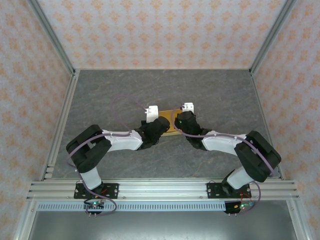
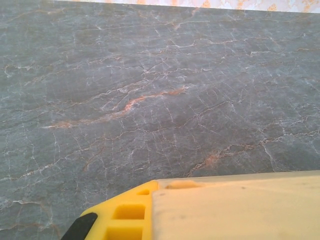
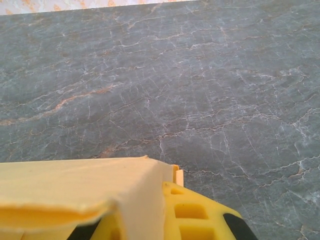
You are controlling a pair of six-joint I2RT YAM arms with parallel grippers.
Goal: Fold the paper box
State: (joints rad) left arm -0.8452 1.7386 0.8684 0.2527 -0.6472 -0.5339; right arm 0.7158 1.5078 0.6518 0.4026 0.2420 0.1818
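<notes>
The paper box (image 1: 169, 121) is orange-yellow card lying at the middle of the table between both arms. My left gripper (image 1: 158, 125) meets its left end and my right gripper (image 1: 180, 121) its right end. In the left wrist view pale card (image 2: 235, 207) lies tight against a yellow finger (image 2: 125, 212) and hides the other finger. In the right wrist view a folded corner of the box (image 3: 75, 185) drapes over the jaws, its wall pressed against the right yellow finger (image 3: 200, 215). Both grippers are shut on the card.
The grey marbled table top (image 1: 160, 90) stretches beyond the box to the patterned back wall (image 1: 160, 30). Aluminium frame posts (image 1: 62, 115) run along both sides, and a rail (image 1: 160, 187) crosses the near edge by the arm bases.
</notes>
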